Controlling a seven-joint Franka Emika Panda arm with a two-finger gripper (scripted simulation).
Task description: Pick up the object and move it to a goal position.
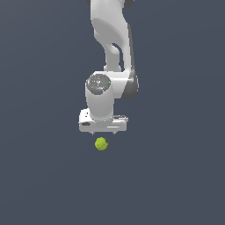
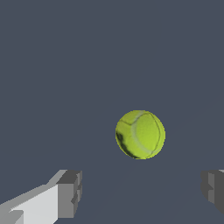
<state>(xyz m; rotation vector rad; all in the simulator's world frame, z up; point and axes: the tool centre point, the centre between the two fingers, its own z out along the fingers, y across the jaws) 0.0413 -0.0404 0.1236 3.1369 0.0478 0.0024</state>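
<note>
Hovering wide open and empty, gripper (image 1: 103, 131) just above the tennis ball (image 1: 101, 143) at frame centre — probably light, springy, roll-prone, best pinched across its middle.

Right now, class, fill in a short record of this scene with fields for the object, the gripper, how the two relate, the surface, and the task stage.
object: small yellow-green ball with a pale seam and dark markings, lying alone
gripper: white gripper with grey fingertips, jaws wide apart, nothing held
relation: ball is beyond the fingertips in the wrist view, touching neither; in the exterior view it shows just below the gripper
surface: plain dark grey-blue ground
task stage: ball not yet grasped
</note>
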